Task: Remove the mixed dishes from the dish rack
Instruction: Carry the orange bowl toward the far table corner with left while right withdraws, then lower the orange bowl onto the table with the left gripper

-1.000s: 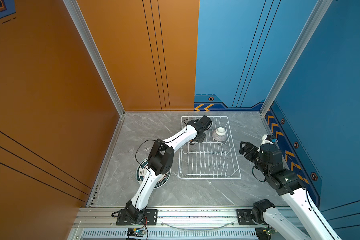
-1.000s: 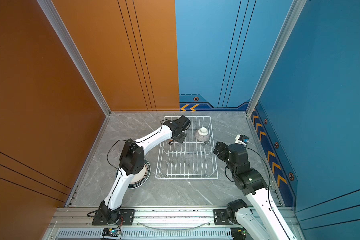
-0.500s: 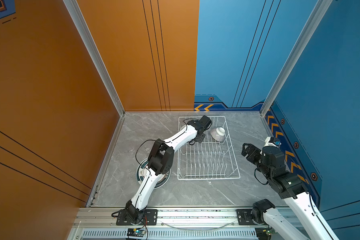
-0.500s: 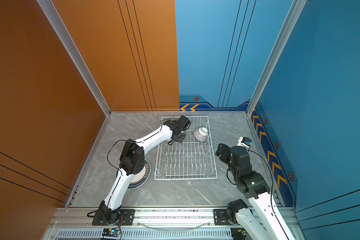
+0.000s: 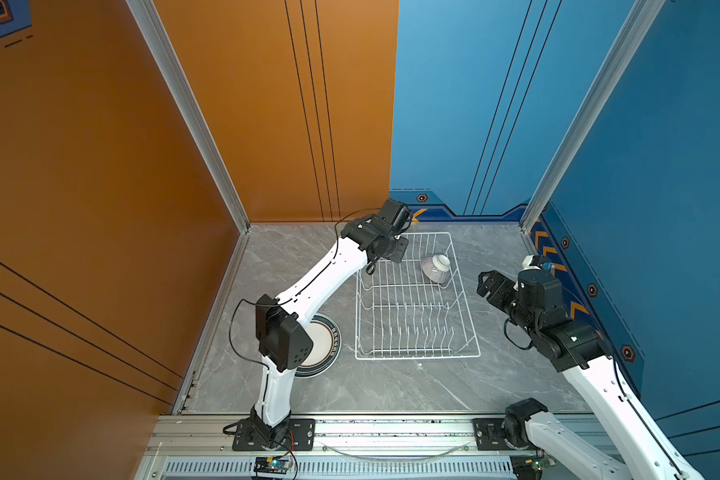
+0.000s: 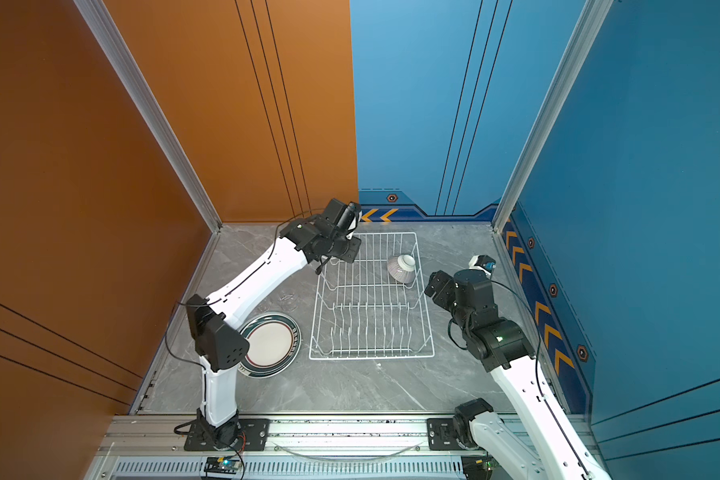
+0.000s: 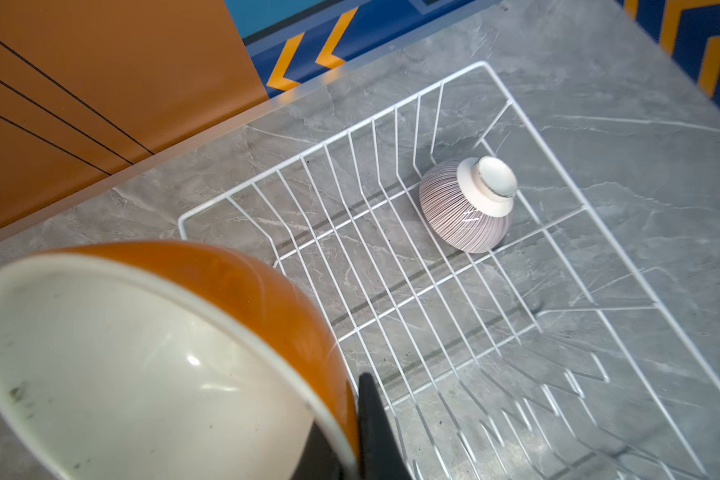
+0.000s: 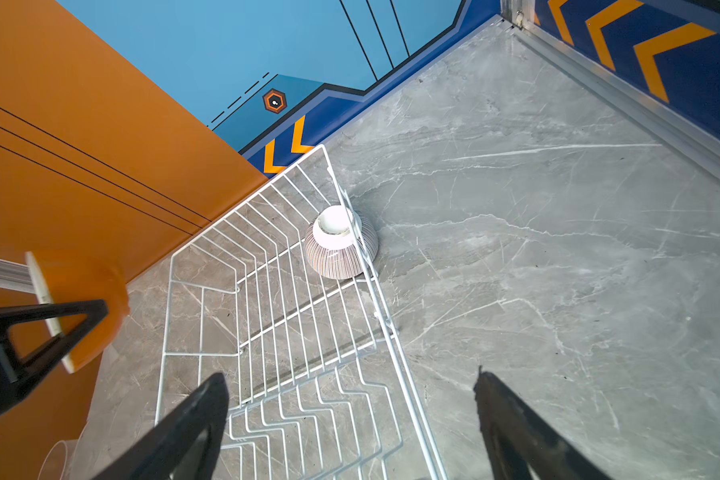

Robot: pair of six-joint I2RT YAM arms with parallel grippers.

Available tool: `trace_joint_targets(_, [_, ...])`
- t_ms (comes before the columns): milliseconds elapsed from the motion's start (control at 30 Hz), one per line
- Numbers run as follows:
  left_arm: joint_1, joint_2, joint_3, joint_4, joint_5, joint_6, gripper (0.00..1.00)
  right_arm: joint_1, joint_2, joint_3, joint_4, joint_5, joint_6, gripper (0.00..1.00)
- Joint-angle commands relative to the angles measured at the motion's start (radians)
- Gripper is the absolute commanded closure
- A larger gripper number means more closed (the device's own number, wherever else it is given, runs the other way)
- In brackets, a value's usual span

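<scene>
Orange bowl is hanging tilted over the far left corner of the dish rack, with the left fingers pinching shut on its rim. The lift-out step is looking under way. Next, I judge, is a carry left to the bench well behind the plate. Ribbed bowl is lying upside down at the rack's far right, near the right fingers, which are standing wide open and empty.

rack middle: open | ribbed bowl: blocks far right corner
</scene>
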Motion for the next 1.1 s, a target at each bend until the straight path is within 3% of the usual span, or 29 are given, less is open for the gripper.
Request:
trace_joint_targets(0, [0.052,-0.058,-0.056,-0.027,0.039,-0.024,1.00,-0.001,0.013,0.038,-0.023,-0.020,-0.009,0.07])
trace_joint_targets(300, [0.189,-0.294,-0.316,-0.080,0.004,-0.043,1.00,0.023,0.098,0.092,-0.018,-0.050,-0.052,0.09])
trace_joint_targets(467, [0.319,-0.290,-0.369,-0.078,-0.003,-0.034,1.00,0.049,0.184,0.114,0.023,-0.078,-0.071,0.09])
trace_joint_targets(700, [0.443,-0.056,-0.183,-0.079,0.053,-0.027,1.00,0.102,0.269,0.167,0.036,-0.089,-0.127,0.09])
trace_joint_targets(867, [0.492,0.156,0.042,-0.106,0.106,-0.041,1.00,0.110,0.372,0.221,-0.020,-0.114,-0.154,0.08])
trace_joint_targets(1067, [0.517,0.413,0.352,-0.257,0.128,-0.034,1.00,0.109,0.475,0.253,-0.041,-0.107,-0.179,0.07])
